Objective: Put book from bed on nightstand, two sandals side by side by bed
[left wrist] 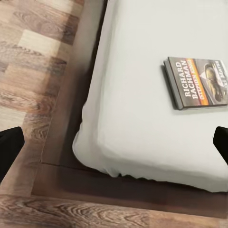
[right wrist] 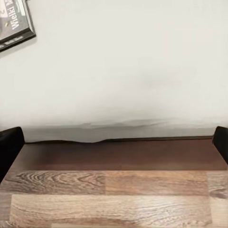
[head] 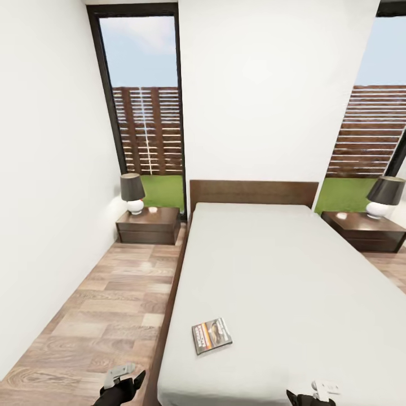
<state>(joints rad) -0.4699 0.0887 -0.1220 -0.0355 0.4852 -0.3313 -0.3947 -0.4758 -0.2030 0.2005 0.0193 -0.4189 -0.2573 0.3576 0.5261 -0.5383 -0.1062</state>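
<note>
Nearest to me, at the bottom edge of the head view, I see my two grippers: the left gripper (head: pixel 125 382) hangs over the wood-plank floor (head: pixel 101 316) just off the bed's foot corner, and the right gripper (head: pixel 313 395) sits low over the foot of the mattress. Each wrist view shows its two dark fingertips (left wrist: pixel 9 145) spread wide at the frame's sides with nothing between them, so both pincers are wide open and hold nothing. Just beyond them lies one book (head: pixel 211 335), flat on the off-white mattress of the one bed (head: pixel 293 282), near the foot and toward its left edge, cover up. Farther off I count one dark headboard (head: pixel 254 193) and two nightstands, the left nightstand (head: pixel 149 225) and the right nightstand (head: pixel 365 230), each carrying one lamp (head: pixel 132 193) with a dark shade. Behind them stand two tall dark-framed windows (head: pixel 148 101).
</note>
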